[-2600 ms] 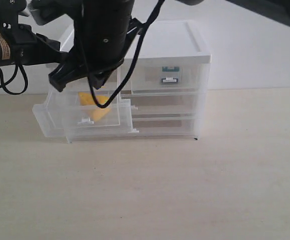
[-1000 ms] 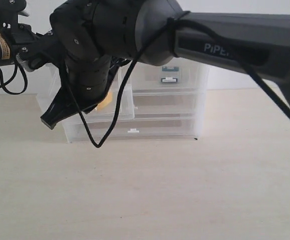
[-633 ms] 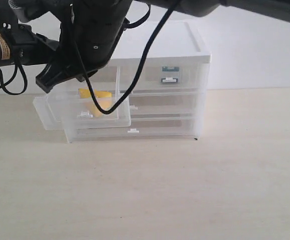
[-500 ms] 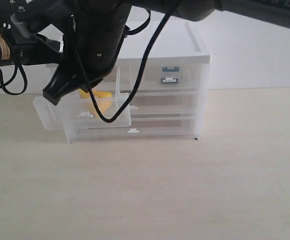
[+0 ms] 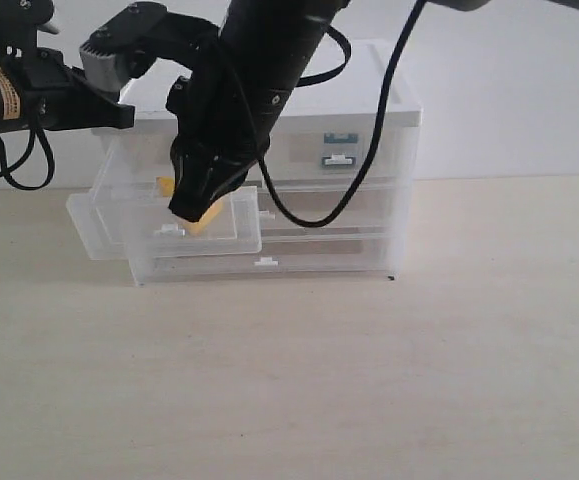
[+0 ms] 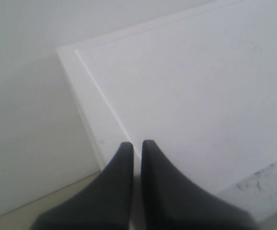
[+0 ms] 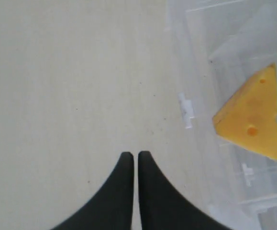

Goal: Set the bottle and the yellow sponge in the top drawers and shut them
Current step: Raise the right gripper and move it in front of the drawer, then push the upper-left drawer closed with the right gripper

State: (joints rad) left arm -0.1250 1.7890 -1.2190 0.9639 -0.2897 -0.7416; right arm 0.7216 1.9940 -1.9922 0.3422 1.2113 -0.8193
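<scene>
Tabletop point(image 5: 369, 380) | yellow sponge point(image 7: 250, 115) in open top drawer point(image 5: 119, 215) | right gripper point(image 7: 132, 155) closed

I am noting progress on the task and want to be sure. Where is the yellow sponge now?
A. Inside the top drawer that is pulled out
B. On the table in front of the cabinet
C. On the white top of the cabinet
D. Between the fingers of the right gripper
A: the yellow sponge lies inside the pulled-out top drawer, while the right gripper is shut and holds nothing.
</scene>
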